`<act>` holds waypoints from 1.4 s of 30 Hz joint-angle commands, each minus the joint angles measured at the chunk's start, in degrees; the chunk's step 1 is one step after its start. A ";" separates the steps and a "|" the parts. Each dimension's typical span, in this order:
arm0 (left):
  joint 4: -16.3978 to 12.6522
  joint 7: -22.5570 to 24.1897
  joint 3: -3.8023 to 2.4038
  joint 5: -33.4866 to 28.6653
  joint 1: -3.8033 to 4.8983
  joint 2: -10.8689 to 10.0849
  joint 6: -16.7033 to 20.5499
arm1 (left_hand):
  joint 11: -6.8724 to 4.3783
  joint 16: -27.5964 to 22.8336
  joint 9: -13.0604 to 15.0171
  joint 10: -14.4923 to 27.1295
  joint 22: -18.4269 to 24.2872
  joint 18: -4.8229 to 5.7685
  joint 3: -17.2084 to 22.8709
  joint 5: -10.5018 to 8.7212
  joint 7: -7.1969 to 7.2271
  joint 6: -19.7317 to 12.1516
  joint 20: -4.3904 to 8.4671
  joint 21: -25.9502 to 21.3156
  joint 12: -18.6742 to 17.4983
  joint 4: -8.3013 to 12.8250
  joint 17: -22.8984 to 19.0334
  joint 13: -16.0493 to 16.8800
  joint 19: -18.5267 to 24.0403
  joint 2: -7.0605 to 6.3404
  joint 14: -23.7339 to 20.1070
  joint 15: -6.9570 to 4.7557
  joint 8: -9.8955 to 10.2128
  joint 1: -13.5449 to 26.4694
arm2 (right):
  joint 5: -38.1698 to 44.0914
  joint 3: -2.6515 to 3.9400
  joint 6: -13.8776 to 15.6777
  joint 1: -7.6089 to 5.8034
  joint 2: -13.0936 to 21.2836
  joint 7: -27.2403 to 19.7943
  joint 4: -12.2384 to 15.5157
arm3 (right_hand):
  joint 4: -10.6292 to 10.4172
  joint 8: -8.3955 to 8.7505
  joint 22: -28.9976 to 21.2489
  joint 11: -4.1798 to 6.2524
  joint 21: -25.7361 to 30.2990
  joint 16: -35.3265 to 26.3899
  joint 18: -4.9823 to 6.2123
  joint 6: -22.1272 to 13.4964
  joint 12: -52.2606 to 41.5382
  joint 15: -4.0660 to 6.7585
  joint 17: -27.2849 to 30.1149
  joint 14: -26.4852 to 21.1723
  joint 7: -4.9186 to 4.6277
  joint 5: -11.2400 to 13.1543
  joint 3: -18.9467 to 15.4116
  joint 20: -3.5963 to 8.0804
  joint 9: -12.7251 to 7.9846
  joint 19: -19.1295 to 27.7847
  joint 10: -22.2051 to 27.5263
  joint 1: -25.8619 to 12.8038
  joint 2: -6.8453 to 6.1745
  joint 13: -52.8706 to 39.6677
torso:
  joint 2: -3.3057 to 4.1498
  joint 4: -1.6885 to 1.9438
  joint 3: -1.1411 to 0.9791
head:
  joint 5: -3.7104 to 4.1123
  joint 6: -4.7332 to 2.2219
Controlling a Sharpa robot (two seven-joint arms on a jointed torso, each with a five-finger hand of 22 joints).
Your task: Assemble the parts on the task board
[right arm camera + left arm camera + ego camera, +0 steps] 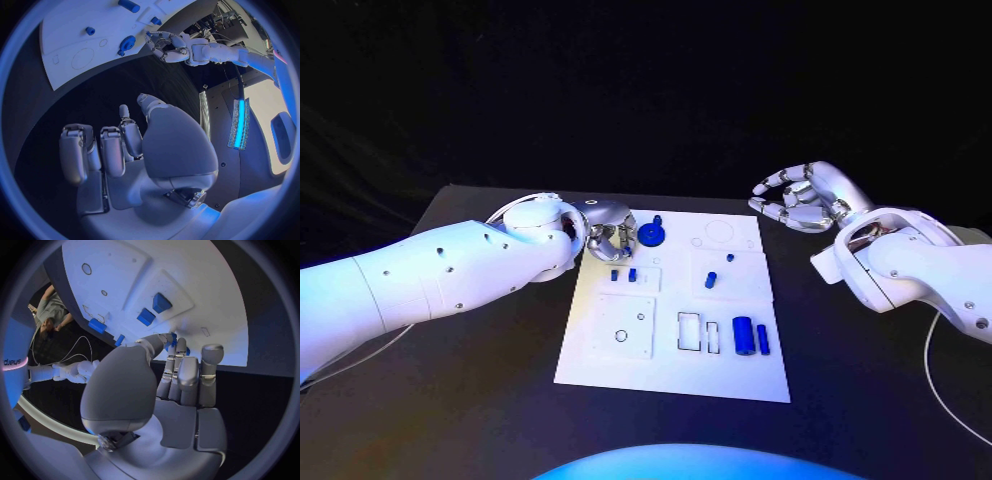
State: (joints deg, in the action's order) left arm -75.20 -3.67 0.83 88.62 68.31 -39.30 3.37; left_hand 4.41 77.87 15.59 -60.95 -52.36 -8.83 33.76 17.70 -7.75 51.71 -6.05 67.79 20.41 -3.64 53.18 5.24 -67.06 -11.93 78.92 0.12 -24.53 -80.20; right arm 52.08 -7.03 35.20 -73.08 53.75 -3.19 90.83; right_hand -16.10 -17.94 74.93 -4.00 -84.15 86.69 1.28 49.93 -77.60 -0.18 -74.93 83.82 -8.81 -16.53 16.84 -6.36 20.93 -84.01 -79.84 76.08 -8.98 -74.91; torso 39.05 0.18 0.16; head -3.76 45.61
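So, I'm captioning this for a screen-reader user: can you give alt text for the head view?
A white task board lies on a black table, with small blue parts on it. The left robot hand is at the round blue part near the board's far-left corner; the right robot hand hovers beyond the far-right corner, holding nothing.

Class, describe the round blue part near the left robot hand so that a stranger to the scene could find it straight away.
Start at the white task board in the middle of the black table and go to its far left corner, beside the left robot hand. The round blue part sits there. Its neighbours are small blocks or long bars; it alone is a disc.
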 commanded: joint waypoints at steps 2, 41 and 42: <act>-0.06 0.39 0.02 -0.55 -0.02 0.19 -1.73 | -0.15 -0.35 0.10 -0.42 0.06 0.76 -0.37 -0.20 0.04 0.42 -0.16 -0.20 -0.20 0.03 -0.06 -0.09 0.11 0.23 0.25 0.05 0.37 0.56 | 0.27 0.00 -0.40 0.03 -0.06 -0.44 0.05 | 0.07 -0.03 11.72 0.06 0.35 -0.27 0.32 -0.28 0.22 0.39 -6.05 4.09 0.03 -0.34 0.33 0.46 0.05 -2.48 0.31 -0.53 0.16 -2.44 | 0.00 0.05 0.00 | -0.02 0.18; 0.40 0.66 0.35 -1.12 -0.12 0.69 -1.53 | -0.16 -0.60 0.45 -2.10 0.81 0.60 -0.80 -0.32 -0.08 1.31 -0.17 -0.80 -1.02 0.34 -1.02 -0.02 0.78 0.53 -0.33 0.01 0.80 0.41 | 0.28 0.00 -0.44 0.34 -0.21 -0.49 -0.19 | 0.07 -0.03 11.72 0.06 0.35 -0.27 0.32 -0.28 0.22 0.39 -6.05 4.09 0.03 -0.34 0.33 0.46 0.05 -2.48 0.31 -0.53 0.16 -2.44 | -0.04 0.02 0.00 | -0.09 0.21; 0.42 0.63 0.35 -1.12 -0.12 0.70 -1.50 | -0.11 -0.62 0.44 -2.08 0.87 0.59 -0.83 -0.31 -0.15 1.23 -0.17 -0.84 -1.12 0.35 -1.09 -0.03 0.83 0.51 -0.35 0.04 0.90 0.43 | 0.28 0.00 -0.45 0.35 -0.21 -0.48 -0.20 | 0.07 -0.03 11.72 0.06 0.35 -0.27 0.32 -0.28 0.22 0.39 -6.05 4.09 0.03 -0.34 0.33 0.46 0.05 -2.48 0.31 -0.53 0.16 -2.44 | -0.04 0.03 0.02 | -0.09 0.21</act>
State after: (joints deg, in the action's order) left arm -74.71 -3.53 1.15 87.90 68.26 -38.73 1.76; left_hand 4.20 77.47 15.98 -62.59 -51.60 -8.83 33.28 17.70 -7.87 52.65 -6.24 67.16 19.56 -3.16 52.15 5.22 -66.43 -11.71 78.92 0.12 -23.82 -79.97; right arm 52.08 -7.03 35.20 -72.80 53.59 -3.25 90.63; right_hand -16.10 -17.94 74.90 -4.00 -84.15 86.69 1.27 49.93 -77.60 -0.18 -74.91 83.82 -8.81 -16.53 16.84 -6.36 20.91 -84.01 -79.84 76.09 -8.98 -74.95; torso 39.01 0.20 0.16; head -3.89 45.80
